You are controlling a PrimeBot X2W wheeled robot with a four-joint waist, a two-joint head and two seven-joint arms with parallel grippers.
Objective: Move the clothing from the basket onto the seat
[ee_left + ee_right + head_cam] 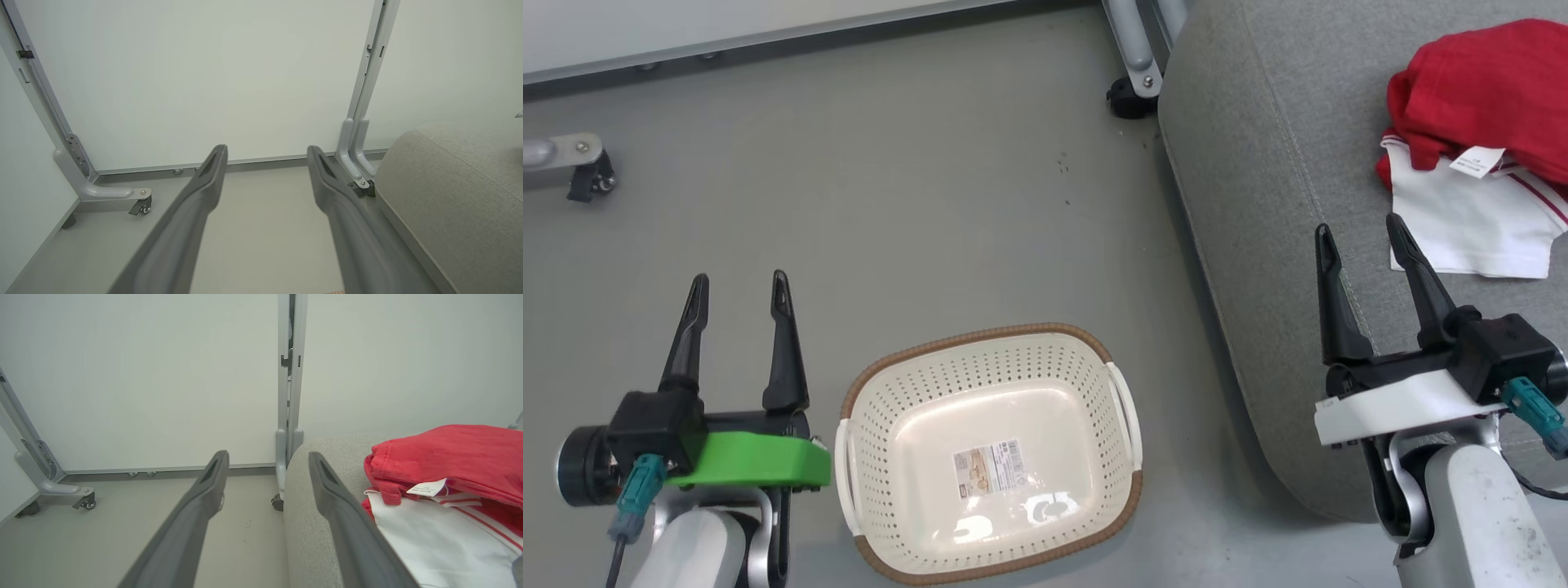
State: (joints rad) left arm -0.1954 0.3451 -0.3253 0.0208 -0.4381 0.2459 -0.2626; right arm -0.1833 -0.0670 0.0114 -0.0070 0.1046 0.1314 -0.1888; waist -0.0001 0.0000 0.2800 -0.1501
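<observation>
Jaws of the left gripper point(740, 278) stand spread at the lower left of the head view, pinching nothing, above the grey floor point(890, 204). Jaws of the right gripper point(1359, 224) stand spread at the lower right, holding nothing, over the large light-grey woven-fabric seat point(1258, 163). At bottom centre, the small cream-white perforated plastic basket point(980, 333) with a brown woven-look rim sits on the floor; a barcode sticker point(987, 467) shows on its inner bottom. At the upper right, the bright-red clothing point(1478, 90) with a white panel, red stripes and a small white tag lies on the seat.

Left wrist view: jaws spread, floor between them; seat point(449, 196) at the right.

Right wrist view: jaws spread; clothing point(449, 457) on the seat point(318, 477) at the right.
</observation>
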